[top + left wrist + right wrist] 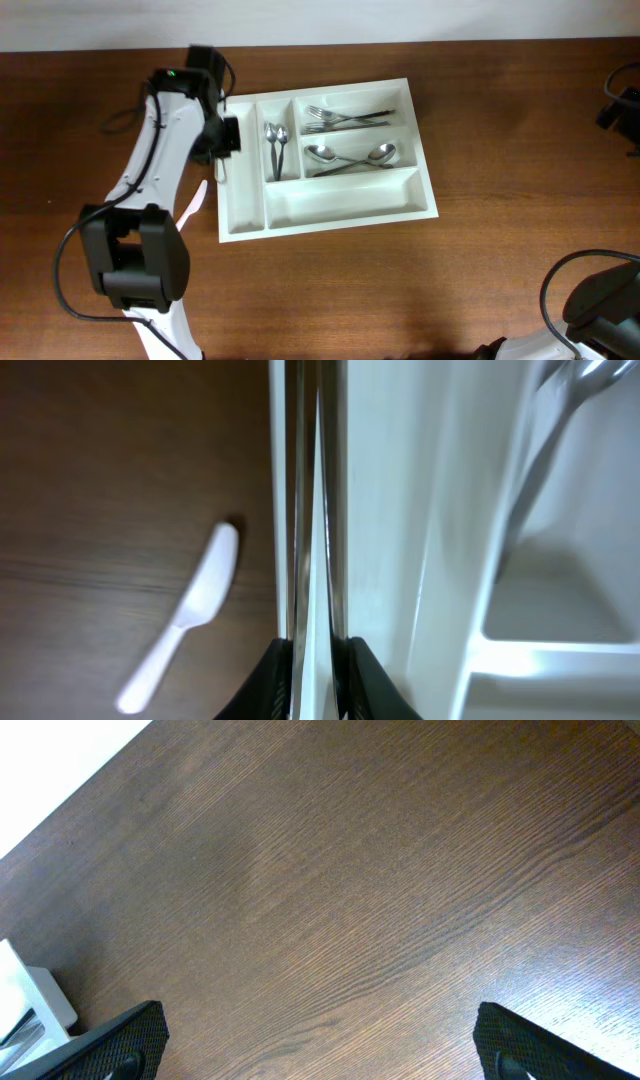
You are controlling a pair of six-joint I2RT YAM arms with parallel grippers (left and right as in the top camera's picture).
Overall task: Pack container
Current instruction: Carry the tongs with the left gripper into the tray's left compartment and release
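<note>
The white cutlery tray [425, 190] lies in the middle of the table. It holds two small spoons [275, 150], forks [345, 118] and larger spoons [350, 157]. My left gripper [226, 148] hangs over the tray's left edge, shut on a thin shiny metal utensil [322, 510] seen edge-on, which looks like a knife. In the left wrist view the jaws [318, 665] pinch it above the tray's left wall [380, 510]. My right gripper [320, 1050] is open and empty over bare wood, far right.
A white plastic knife [195, 205] lies on the wood just left of the tray and also shows in the left wrist view [185, 615]. The tray's leftmost narrow compartment [240, 170] and lowest long compartment [345, 198] hold nothing. A tray corner [35, 1000] shows at the right wrist view's left edge.
</note>
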